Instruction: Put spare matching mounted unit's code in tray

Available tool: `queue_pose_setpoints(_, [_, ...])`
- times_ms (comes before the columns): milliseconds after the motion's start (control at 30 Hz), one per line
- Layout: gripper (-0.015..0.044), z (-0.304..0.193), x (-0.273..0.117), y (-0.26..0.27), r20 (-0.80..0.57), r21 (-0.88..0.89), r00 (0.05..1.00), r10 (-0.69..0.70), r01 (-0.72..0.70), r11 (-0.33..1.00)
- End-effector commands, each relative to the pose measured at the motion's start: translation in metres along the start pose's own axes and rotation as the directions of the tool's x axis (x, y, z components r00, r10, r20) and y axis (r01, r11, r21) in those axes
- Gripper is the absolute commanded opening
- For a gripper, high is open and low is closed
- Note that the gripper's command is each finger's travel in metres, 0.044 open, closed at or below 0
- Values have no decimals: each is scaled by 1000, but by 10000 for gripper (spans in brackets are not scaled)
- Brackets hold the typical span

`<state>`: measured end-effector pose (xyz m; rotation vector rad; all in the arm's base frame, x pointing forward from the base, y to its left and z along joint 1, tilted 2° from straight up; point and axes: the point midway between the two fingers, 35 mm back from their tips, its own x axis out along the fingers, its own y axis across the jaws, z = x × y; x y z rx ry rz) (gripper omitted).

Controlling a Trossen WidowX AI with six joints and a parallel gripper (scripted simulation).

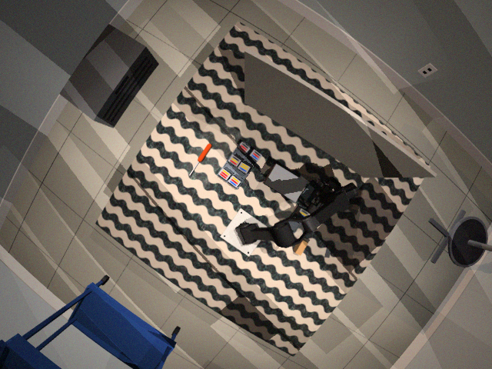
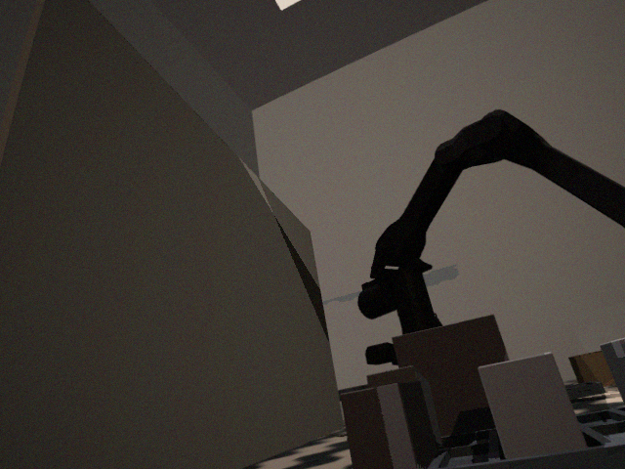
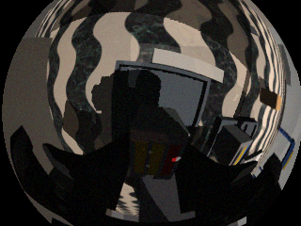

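Note:
My gripper (image 1: 314, 198) (image 3: 154, 136) is shut on a dark block with two yellow stripes and one red stripe (image 3: 152, 157). In the wrist view the block overlaps the near part of the grey rimmed tray (image 3: 181, 101); whether it touches the tray floor cannot be told. The gripper mostly covers the tray in the top view. The mounted unit (image 1: 304, 213) (image 3: 229, 145) sits in a dark holder beside the tray, with yellow and blue stripes showing. Its back code is not readable. Several striped spares (image 1: 244, 167) (image 2: 529, 405) stand in the grey rack.
A white-topped box (image 1: 284, 176) stands between rack and tray. The arm's white base plate (image 1: 234, 226) is nearer the front. An orange screwdriver (image 1: 204, 152) lies left of the rack. A tan block (image 1: 300, 247) lies beside the arm. A large grey panel (image 1: 301, 107) stands behind.

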<state>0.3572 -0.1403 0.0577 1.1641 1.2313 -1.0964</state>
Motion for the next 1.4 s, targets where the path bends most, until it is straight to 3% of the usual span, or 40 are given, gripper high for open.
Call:
queue_pose_setpoints(0, [210,0,-1,0,0,0,1000,1,-1,1000])
queue_pose_setpoints(300, [440,0,-1,0,0,0,1000,1,-1,1000])
queue_pose_setpoints(367, [440,1,-9,1,1,0,1000,1,-1,1000])
queue_pose_setpoints(633, [440,0,-105,0,3,6,1000,1,-1,1000])
queue_pose_setpoints(1367, [440,1,-104,2,11,6,1000,20,-20,1000])
